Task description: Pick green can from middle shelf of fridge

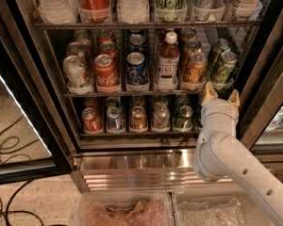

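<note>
- Hand (220, 95) hangs at the right end of the middle shelf (132, 94), just below its front edge, fingers apart and holding nothing.
- Green can (225, 68) stands front-right on that shelf, just above the hand, beside an amber can (195, 69).
- Fridge (137, 166) door is open.

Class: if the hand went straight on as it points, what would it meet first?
Likely the front green can, just above the open hand by the shelf edge; depth is unclear.
</note>
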`<state>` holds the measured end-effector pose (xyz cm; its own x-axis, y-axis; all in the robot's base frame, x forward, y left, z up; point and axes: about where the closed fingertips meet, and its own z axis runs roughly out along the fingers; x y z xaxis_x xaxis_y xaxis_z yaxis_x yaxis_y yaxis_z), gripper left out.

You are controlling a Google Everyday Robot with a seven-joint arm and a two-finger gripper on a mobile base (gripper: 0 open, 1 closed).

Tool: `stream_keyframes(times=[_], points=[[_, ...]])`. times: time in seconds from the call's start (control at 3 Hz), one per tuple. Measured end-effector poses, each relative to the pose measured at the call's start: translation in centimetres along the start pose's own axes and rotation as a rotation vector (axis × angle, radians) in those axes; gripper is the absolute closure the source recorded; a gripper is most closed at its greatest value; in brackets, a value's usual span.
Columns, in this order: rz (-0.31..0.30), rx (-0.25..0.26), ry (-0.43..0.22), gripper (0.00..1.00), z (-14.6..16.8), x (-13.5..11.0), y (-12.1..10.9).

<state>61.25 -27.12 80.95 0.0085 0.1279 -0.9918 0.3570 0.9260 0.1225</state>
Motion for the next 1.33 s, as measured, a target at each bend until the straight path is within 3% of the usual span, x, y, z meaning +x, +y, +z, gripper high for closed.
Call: stream_keyframes(times=[0.33, 1.0, 1.33], points=[[0.000, 0.000, 0.000, 0.47, 0.0, 0.0, 0.0], [0.009, -0.013, 0.017, 0.43, 1.0, 0.1, 0.7], [0.010, -0.013, 0.018, 0.61, 1.0, 0.1, 0.7]])
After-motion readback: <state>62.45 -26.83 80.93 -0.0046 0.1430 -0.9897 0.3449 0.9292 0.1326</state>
